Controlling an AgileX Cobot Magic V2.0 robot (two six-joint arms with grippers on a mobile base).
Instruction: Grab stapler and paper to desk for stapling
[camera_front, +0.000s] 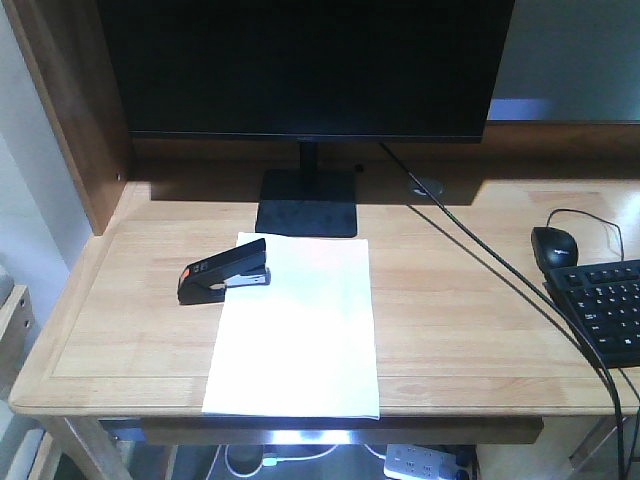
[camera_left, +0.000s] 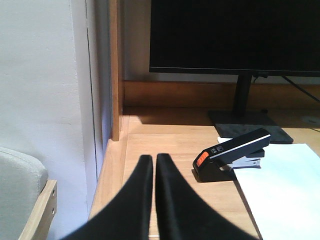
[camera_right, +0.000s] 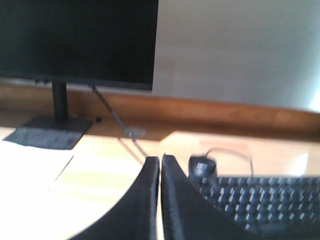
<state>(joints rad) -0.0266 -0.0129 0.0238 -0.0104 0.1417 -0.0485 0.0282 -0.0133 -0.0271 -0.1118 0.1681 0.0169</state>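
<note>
Both claws are pressed shut and hold nothing: the left gripper (camera_left: 154, 160) hovers near the desk's (camera_front: 120, 330) left edge, the right gripper (camera_right: 160, 161) near the keyboard (camera_front: 605, 310). One monitor (camera_front: 300, 65) stands behind one paper (camera_front: 297, 335) stack; one stapler (camera_front: 225, 271) lies on its top-left corner. One mouse (camera_front: 555, 245).
</note>
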